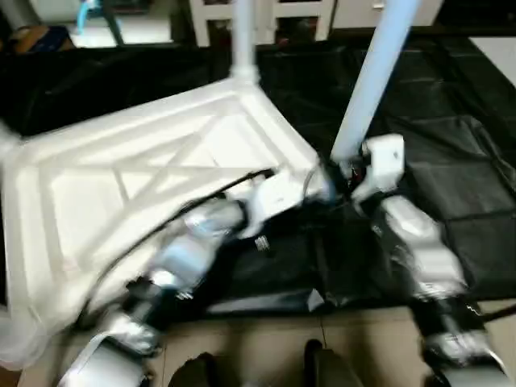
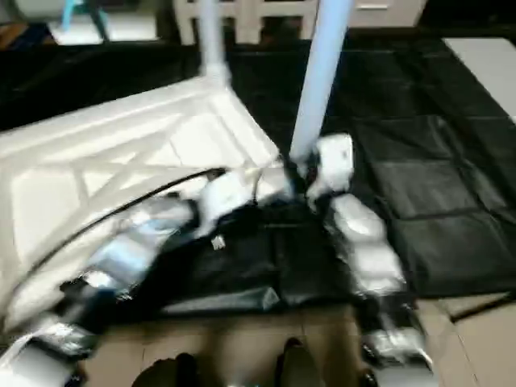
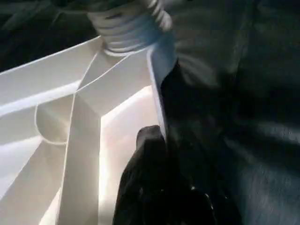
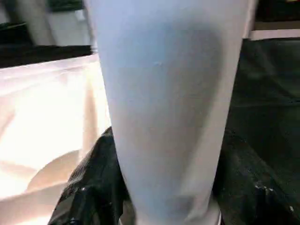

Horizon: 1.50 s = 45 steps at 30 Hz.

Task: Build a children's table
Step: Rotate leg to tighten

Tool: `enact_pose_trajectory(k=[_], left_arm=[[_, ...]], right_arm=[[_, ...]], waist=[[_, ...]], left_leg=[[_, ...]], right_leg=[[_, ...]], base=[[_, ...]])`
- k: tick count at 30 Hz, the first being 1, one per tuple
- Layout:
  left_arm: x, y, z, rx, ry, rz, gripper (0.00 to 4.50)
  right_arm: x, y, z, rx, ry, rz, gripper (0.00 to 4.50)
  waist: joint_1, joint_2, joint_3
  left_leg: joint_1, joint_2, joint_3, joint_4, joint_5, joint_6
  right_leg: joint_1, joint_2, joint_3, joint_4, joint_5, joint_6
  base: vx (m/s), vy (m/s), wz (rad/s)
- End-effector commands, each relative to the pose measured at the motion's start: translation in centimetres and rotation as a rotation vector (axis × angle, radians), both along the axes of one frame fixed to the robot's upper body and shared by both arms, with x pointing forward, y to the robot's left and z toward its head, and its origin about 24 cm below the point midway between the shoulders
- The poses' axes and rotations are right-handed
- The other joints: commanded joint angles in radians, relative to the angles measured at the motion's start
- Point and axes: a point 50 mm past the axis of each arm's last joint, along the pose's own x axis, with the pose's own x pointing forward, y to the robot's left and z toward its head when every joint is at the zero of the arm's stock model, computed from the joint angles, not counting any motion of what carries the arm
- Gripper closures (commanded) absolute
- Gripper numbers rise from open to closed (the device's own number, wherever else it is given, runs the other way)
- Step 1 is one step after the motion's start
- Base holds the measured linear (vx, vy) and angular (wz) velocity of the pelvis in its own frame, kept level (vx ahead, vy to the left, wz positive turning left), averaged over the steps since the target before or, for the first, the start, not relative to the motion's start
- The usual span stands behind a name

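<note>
Found the table top point(image 1: 97, 161) lying underside up on the black floor mat point(image 1: 451, 145), toward the mat's left side. Noted one leg point(image 1: 243, 36) standing upright in the top's far corner socket. Noted a second leg point(image 1: 375, 72) leaning to the right, with its lower end at the top's near right corner.

Recorded the right claw point(image 1: 348, 171) as clamped on that second leg, low down near the corner. Recorded the left claw point(image 1: 321, 184) as drawn together and lying against the top's rim at the same corner. Could not tell whether pinching the rim or merely pressing on it.

Judged the step in hand as seating the second leg in its socket, with the other three legs already fitted. Judged the next move as calling for righting the leg to plumb, lining its end up over the socket, then pushing or twisting down while bracing the top with the left claw. Flagged a risk of jamming if pushed home while tilted.

From the head views: saw the whole layout, the legs and both arms meeting at one corner. From the left wrist view: saw a black finger point(image 3: 150, 140) hard beside the thin rim, and a ribbed collar point(image 3: 126, 33) at the corner. From the right wrist view: saw the leg close up, with a black finger point(image 4: 93, 183) on either side.
</note>
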Motion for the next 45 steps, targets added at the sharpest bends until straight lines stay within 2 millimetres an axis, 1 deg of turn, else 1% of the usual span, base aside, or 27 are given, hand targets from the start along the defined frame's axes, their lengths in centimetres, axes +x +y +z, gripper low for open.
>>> enact_pose_trajectory(k=[1,4,5,7,8,10,11,12,13,14,16,17,18,20,21,22,23,25,27,28,29,32,35,38,40,41,45], left_arm=[[-3.4,-5.0,-0.2,-0.028,0.022,-0.295,4.50],[-3.3,-4.9,-0.1,-0.019,0.004,-0.301,4.50],[-3.3,-4.9,-0.1,-0.018,0.003,-0.301,4.50],[-2.7,-3.3,-0.6,0.010,-0.002,-0.263,4.50],[-2.6,-3.0,-0.7,0.013,-0.002,-0.257,4.50],[-2.6,-2.5,-0.8,0.015,-0.003,-0.258,4.50],[-2.5,-1.8,-0.9,0.018,-0.008,-0.260,4.50],[-2.5,-1.4,-0.9,0.019,-0.009,-0.267,4.50],[-2.5,-1.2,-0.9,0.020,-0.009,-0.270,4.50],[-2.5,-0.3,-0.9,0.019,-0.016,-0.291,4.50],[-2.5,0.1,-0.9,0.017,-0.020,-0.301,4.50],[-2.8,0.9,-0.7,-0.018,-0.002,-0.336,4.50],[-2.9,1.1,-0.6,-0.031,0.004,-0.346,4.50],[-3.1,1.4,-0.4,-0.047,0.012,-0.361,4.50],[-3.2,1.5,-0.3,-0.053,0.015,-0.372,4.50],[-3.4,1.7,-0.2,-0.059,0.018,-0.387,4.50],[-3.9,1.9,-0.1,-0.070,0.027,-0.419,4.50],[-4.3,2.1,0.0,-0.078,0.034,-0.451,4.50],[-4.7,2.3,-0.2,-0.073,0.048,-0.477,4.50],[-4.7,2.3,-0.2,-0.073,0.048,-0.477,4.50],[-4.7,2.6,-0.4,-0.064,0.054,-0.477,4.50],[-4.7,2.9,-0.5,-0.055,0.058,-0.472,4.50],[-4.7,2.9,-0.5,-0.058,0.059,-0.473,4.50],[-4.8,2.9,-0.4,-0.059,0.061,-0.476,4.50],[-4.8,3.0,-0.4,-0.056,0.062,-0.478,4.50],[-4.7,3.0,-0.4,-0.056,0.062,-0.478,4.50],[-4.7,3.1,-0.4,-0.053,0.063,-0.480,4.50]], right_arm=[[0.2,-4.5,-4.3,0.049,0.229,-0.364,2.42],[0.7,-3.6,-3.5,0.036,0.184,-0.298,2.42],[0.7,-3.6,-3.4,0.035,0.183,-0.296,2.42],[0.7,-3.0,-1.8,0.008,0.066,-0.110,2.42],[0.7,-2.9,-1.6,0.000,0.047,-0.072,2.42],[0.3,-2.9,-1.1,-0.027,0.016,-0.004,2.42],[-0.3,-3.1,-0.5,-0.072,-0.020,0.076,2.09],[-0.7,-3.3,-0.1,-0.077,-0.037,0.124,1.91],[-0.9,-3.4,0.1,-0.080,-0.043,0.141,1.78],[-2.0,-3.9,1.0,-0.090,-0.074,0.248,1.78],[-2.5,-4.1,1.3,-0.096,-0.083,0.292,1.66],[-3.9,-5.0,2.1,-0.118,-0.088,0.393,1.38],[-4.3,-5.3,2.3,-0.126,-0.087,0.421,1.38],[-4.8,-5.7,2.6,-0.137,-0.086,0.458,1.31],[-5.1,-6.0,2.7,-0.142,-0.081,0.476,1.22],[-5.4,-6.3,2.9,-0.143,-0.072,0.497,1.08],[-6.2,-6.9,3.2,-0.144,-0.050,0.546,0.92],[-7.0,-7.3,3.4,-0.152,-0.022,0.603,0.91],[-7.7,-7.6,3.4,-0.173,0.021,0.648,0.75],[-7.7,-7.6,3.4,-0.174,0.022,0.648,0.61],[-8.0,-7.9,3.4,-0.176,0.039,0.658,0.61],[-8.2,-8.1,3.5,-0.164,0.045,0.665,0.61],[-8.4,-8.0,3.4,-0.147,0.063,0.697,0.73],[-8.6,-7.9,3.4,-0.142,0.075,0.715,0.82],[-8.5,-7.8,3.4,-0.136,0.078,0.720,1.17],[-8.5,-7.8,3.4,-0.137,0.079,0.723,1.17],[-8.6,-7.6,3.3,-0.128,0.086,0.736,1.48]], waist=[[0.004,-0.001,-0.062],[0.005,-0.006,-0.058],[0.007,-0.004,-0.058],[0.006,-0.005,-0.059],[0.007,-0.008,-0.060],[0.012,-0.008,-0.062],[0.016,-0.009,-0.062],[0.018,-0.010,-0.063],[0.023,-0.009,-0.064],[0.028,-0.007,-0.063],[0.042,-0.010,-0.066],[0.046,-0.004,-0.065],[0.051,-0.005,-0.065],[0.062,-0.003,-0.073],[0.061,-0.003,-0.074],[0.060,-0.002,-0.074],[0.064,0.001,-0.075],[0.066,0.003,-0.072],[0.070,0.001,-0.070],[0.070,0.002,-0.069],[0.070,0.001,-0.066],[0.070,0.001,-0.061],[0.066,0.000,-0.062],[0.066,0.001,-0.065],[0.066,0.001,-0.066],[0.066,0.001,-0.066],[0.067,0.003,-0.065]], left_leg=[[0.022,-0.009,-0.006,-0.084,-0.475,-0.013],[0.024,-0.010,-0.006,-0.086,-0.512,-0.003],[0.024,-0.009,-0.008,-0.087,-0.514,-0.001],[0.022,-0.008,-0.007,-0.087,-0.512,0.005],[0.018,-0.007,-0.007,-0.087,-0.500,0.014],[0.021,-0.006,-0.003,-0.086,-0.472,0.025],[0.019,-0.003,0.001,-0.085,-0.427,0.042],[0.018,-0.003,0.001,-0.084,-0.408,0.047],[0.020,-0.001,0.004,-0.083,-0.385,0.064],[0.020,-0.003,0.006,-0.082,-0.369,0.078],[0.030,0.003,0.015,-0.075,-0.331,0.100],[0.029,0.003,0.018,-0.073,-0.303,0.113],[0.029,0.005,0.018,-0.074,-0.289,0.118],[0.022,0.007,0.017,-0.067,-0.185,0.146],[0.020,0.006,0.017,-0.065,-0.164,0.154],[0.017,0.004,0.017,-0.064,-0.151,0.159],[0.021,0.004,0.018,-0.061,-0.135,0.174],[0.019,0.005,0.018,-0.060,-0.117,0.193],[0.020,0.007,0.018,-0.060,-0.117,0.202],[0.018,0.007,0.017,-0.060,-0.119,0.201],[0.019,0.007,0.018,-0.063,-0.147,0.184],[0.021,0.008,0.016,-0.069,-0.209,0.148],[0.021,0.007,0.015,-0.069,-0.208,0.134],[0.020,0.007,0.015,-0.067,-0.187,0.142],[0.019,0.006,0.015,-0.066,-0.177,0.146],[0.019,0.005,0.016,-0.065,-0.170,0.150],[0.019,0.006,0.015,-0.066,-0.172,0.150]], right_leg=[[0.031,0.019,-0.013,-0.070,-0.443,-0.115],[0.029,0.022,-0.016,-0.076,-0.461,-0.110],[0.031,0.020,-0.016,-0.075,-0.465,-0.106],[0.031,0.020,-0.015,-0.075,-0.452,-0.109],[0.036,0.020,-0.015,-0.073,-0.431,-0.116],[0.036,0.020,-0.011,-0.073,-0.397,-0.127],[0.038,0.021,-0.008,-0.066,-0.329,-0.154],[0.042,0.021,-0.007,-0.064,-0.310,-0.160],[0.042,0.021,-0.005,-0.063,-0.281,-0.173],[0.045,0.023,-0.005,-0.061,-0.266,-0.182],[0.040,0.022,0.002,-0.058,-0.217,-0.202],[0.041,0.020,0.003,-0.054,-0.202,-0.214],[0.043,0.020,0.004,-0.055,-0.197,-0.216],[0.052,0.019,0.004,-0.035,-0.088,-0.244],[0.052,0.020,0.003,-0.032,-0.064,-0.251],[0.054,0.020,0.002,-0.029,-0.051,-0.256],[0.057,0.019,0.003,-0.026,-0.020,-0.268],[0.059,0.018,0.004,-0.025,-0.002,-0.275],[0.060,0.015,0.004,-0.026,-0.018,-0.271],[0.059,0.014,0.004,-0.026,-0.032,-0.268],[0.056,0.012,0.003,-0.033,-0.102,-0.255],[0.053,0.009,0.004,-0.043,-0.217,-0.226],[0.052,0.010,0.004,-0.043,-0.223,-0.213],[0.053,0.011,0.005,-0.041,-0.190,-0.218],[0.053,0.012,0.004,-0.039,-0.174,-0.222],[0.053,0.012,0.004,-0.038,-0.162,-0.226],[0.054,0.011,0.003,-0.038,-0.170,-0.226]], base=[[0.000,0.000,0.00],[0.000,0.000,0.00],[0.000,0.000,0.00],[0.000,0.000,0.00],[0.000,0.000,0.00],[0.000,0.000,0.00],[0.000,0.000,0.00],[0.000,0.000,0.00],[0.000,0.000,0.00],[0.000,0.000,0.00],[0.060,-0.019,0.12],[0.064,-0.022,0.16],[0.064,-0.012,0.09],[0.066,-0.006,0.05],[0.059,0.006,-0.01],[0.059,0.006,-0.01],[0.000,0.000,0.00],[0.000,0.000,0.00],[0.000,0.000,0.00],[0.000,0.000,0.00],[0.000,0.000,0.00],[0.000,0.000,0.00],[0.000,0.000,0.00],[0.000,0.000,0.00],[0.000,0.000,0.00],[0.000,0.000,0.00],[0.000,0.000,0.00]])
